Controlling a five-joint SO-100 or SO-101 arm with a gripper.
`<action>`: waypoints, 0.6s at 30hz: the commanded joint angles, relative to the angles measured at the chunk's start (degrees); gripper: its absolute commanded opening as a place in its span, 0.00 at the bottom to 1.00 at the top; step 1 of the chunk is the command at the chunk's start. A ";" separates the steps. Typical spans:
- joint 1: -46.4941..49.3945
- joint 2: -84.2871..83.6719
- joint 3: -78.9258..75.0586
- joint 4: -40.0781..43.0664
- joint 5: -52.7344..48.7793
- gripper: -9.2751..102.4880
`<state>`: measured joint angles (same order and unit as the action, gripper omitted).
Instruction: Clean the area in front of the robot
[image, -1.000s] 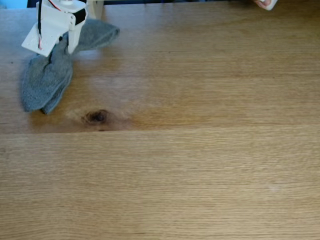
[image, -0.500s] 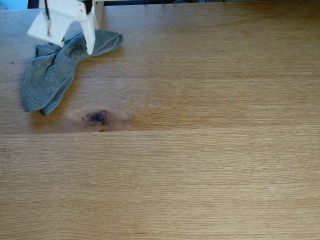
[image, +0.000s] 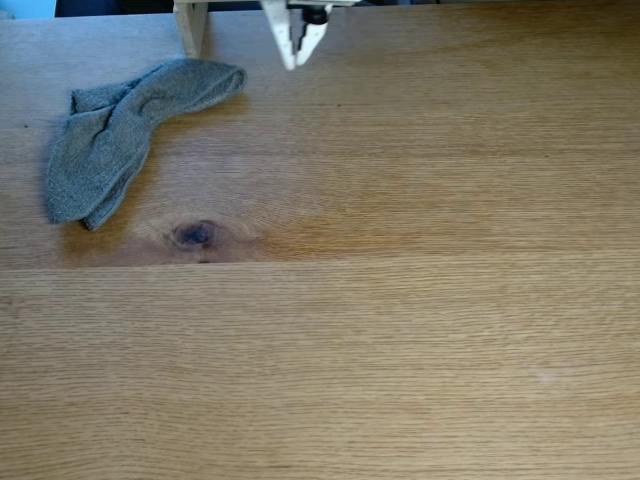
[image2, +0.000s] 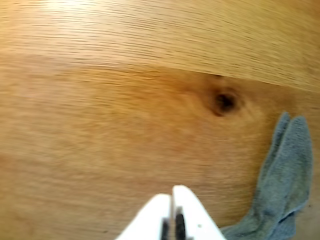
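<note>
The area is a broad light-brown oak tabletop (image: 400, 330) with a dark oval knot (image: 195, 234), which the wrist view also shows as the knot (image2: 224, 101). A gray sock-like cloth (image: 115, 140) lies crumpled at the upper left in the fixed view and at the right edge in the wrist view, cloth (image2: 282, 182). The robot's white pointed gripper (image: 296, 58) hangs at the top edge, right of the cloth and apart from it. In the wrist view the gripper (image2: 171, 192) has its fingers pressed together and holds nothing.
A pale wooden post (image: 190, 25) stands at the table's back edge, just above the cloth and left of the gripper. The wood runs bare from the knot to the right and front edges of the fixed view.
The gripper let go of the cloth, lifted and swung right along the back edge. The cloth now lies flat and uncovered. A pale object at the top right corner is gone.
</note>
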<state>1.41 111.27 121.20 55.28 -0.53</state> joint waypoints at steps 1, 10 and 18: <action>-3.60 6.77 -0.88 0.62 4.04 0.08; -3.08 11.87 -0.79 -3.34 10.28 0.08; 0.79 21.27 8.88 -4.92 12.74 0.08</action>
<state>0.79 123.75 125.16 52.38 11.69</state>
